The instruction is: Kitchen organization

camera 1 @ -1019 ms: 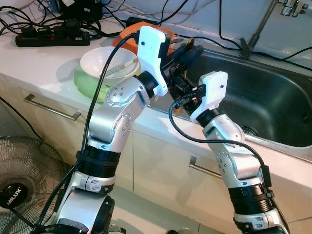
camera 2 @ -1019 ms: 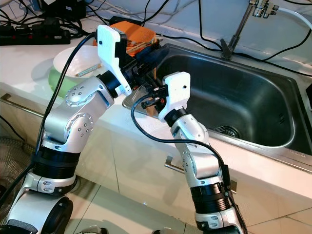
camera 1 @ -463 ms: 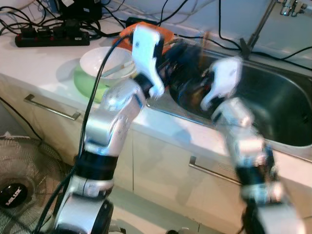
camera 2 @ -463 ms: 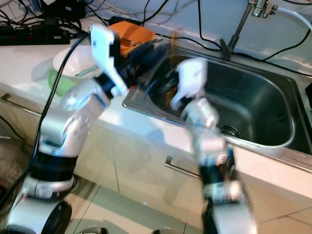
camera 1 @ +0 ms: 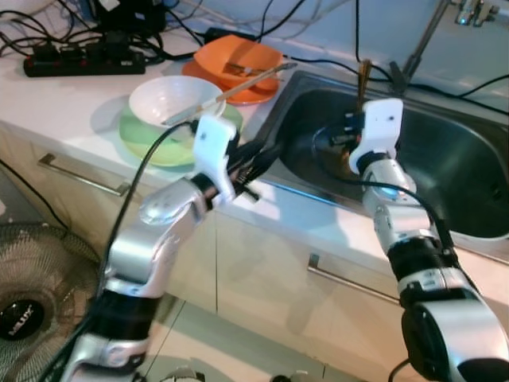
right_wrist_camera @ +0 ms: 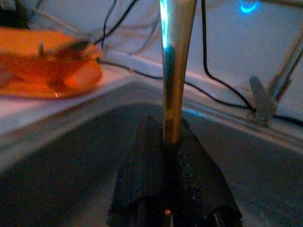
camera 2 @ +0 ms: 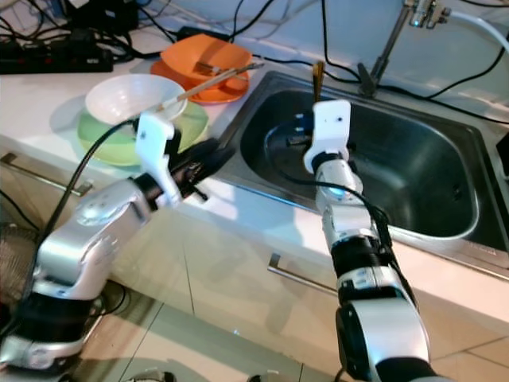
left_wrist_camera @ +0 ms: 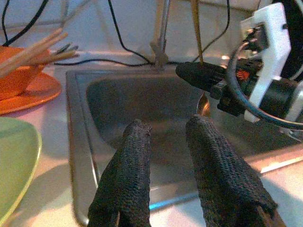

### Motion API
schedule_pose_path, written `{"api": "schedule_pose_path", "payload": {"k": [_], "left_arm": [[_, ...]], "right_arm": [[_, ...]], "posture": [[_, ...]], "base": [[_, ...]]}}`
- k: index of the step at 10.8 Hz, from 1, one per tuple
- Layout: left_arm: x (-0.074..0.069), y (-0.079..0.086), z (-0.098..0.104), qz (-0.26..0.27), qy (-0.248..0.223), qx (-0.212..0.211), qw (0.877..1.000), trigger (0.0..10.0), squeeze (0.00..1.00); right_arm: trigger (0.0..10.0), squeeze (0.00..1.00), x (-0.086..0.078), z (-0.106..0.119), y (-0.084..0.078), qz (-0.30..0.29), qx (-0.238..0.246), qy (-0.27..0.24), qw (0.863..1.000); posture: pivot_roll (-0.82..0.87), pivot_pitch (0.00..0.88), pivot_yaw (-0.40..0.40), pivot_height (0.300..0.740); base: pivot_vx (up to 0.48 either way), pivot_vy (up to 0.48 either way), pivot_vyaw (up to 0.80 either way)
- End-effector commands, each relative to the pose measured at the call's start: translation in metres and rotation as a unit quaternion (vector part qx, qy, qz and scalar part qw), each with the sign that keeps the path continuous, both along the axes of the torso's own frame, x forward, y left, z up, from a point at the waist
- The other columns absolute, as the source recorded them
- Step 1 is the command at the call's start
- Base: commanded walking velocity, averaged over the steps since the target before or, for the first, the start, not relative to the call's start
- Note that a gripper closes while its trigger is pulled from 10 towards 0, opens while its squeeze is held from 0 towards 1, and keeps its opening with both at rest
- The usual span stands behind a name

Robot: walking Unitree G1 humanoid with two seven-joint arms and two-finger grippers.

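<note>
Right fingers point(right_wrist_camera: 165, 187) pinch a spoon point(right_wrist_camera: 174, 66) upright over the sink point(camera 1: 469, 171); left fingers point(left_wrist_camera: 125, 175), slightly parted and empty, hover at its nine-o'clock rim.

A home kitchen: steel sink point(camera 1: 445, 183) set in a white counter point(camera 1: 71, 99), bowls point(camera 1: 171, 99) stacked beside it.

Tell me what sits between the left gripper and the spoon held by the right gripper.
Only bare sink basin: in the left wrist view the left gripper looks across it to the spoon in the right gripper.
</note>
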State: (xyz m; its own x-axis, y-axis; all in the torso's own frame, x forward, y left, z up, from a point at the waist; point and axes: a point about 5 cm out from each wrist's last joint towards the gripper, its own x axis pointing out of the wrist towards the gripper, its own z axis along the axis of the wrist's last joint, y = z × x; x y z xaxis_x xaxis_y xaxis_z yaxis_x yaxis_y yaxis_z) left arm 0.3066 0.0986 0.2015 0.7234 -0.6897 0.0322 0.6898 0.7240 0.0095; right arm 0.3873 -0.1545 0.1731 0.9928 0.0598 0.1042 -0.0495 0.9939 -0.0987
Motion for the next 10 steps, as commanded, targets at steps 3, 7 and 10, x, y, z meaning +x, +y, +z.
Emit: {"api": "schedule_pose_path", "payload": {"k": [3, 7, 10], "left_arm": [[-0.015, -0.008, -0.016, -0.057, 0.042, 0.056, 0.996, 10.0, 0.00], [-0.024, -0.009, -0.018, -0.068, 0.051, 0.083, 0.993, 10.0, 0.00], [-0.028, -0.011, -0.019, -0.072, 0.061, 0.091, 0.991, 10.0, 0.00]], "right_arm": [[10.0, 0.00, -0.002, -0.026, -0.010, -0.035, 0.006, 0.041, 0.999], [10.0, 0.00, -0.007, -0.049, -0.011, -0.044, -0.002, 0.075, 0.996], [10.0, 1.00, -0.008, -0.052, -0.010, -0.040, 0.003, 0.080, 0.996]], "posture": [[-0.01, 0.083, -0.090, 0.740], [0.00, 0.090, -0.089, 0.740], [0.00, 0.090, -0.089, 0.740]], "base": [[0.000, 0.000, 0.00], [0.000, 0.000, 0.00], [0.000, 0.000, 0.00]]}}
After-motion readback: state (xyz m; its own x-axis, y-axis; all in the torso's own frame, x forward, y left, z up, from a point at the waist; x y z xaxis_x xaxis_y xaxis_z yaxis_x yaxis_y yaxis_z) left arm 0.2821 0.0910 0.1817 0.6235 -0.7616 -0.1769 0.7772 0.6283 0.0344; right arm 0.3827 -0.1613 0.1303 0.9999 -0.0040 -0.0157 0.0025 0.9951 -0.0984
